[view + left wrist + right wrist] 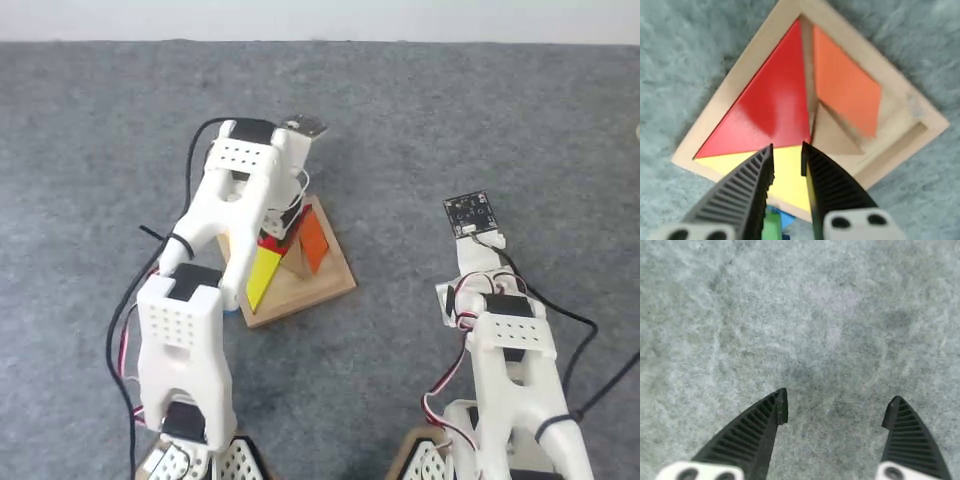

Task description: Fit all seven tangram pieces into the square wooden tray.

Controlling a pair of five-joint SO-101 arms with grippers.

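High: tray [310, 290] sits corner-on to the arms; red, yellow, orange, bare-wood pcs inside, so approx 4 of 7 done. L wrist: left gripper [786, 152] barely parted, empty, above yellow triangle [789, 177]; orange pc's [845, 90] long axis runs alongside red triangle's [770, 105] edge. R wrist: right gripper [837, 410] spread wide over carpet [805, 305].

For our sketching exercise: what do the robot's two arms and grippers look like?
Both the left arm and right arm are blocky white plastic shells with grids of small holes, black motors at the joints, and black and red-white cables. The left gripper and right gripper have black, ribbed, tapering fingers on white bases.
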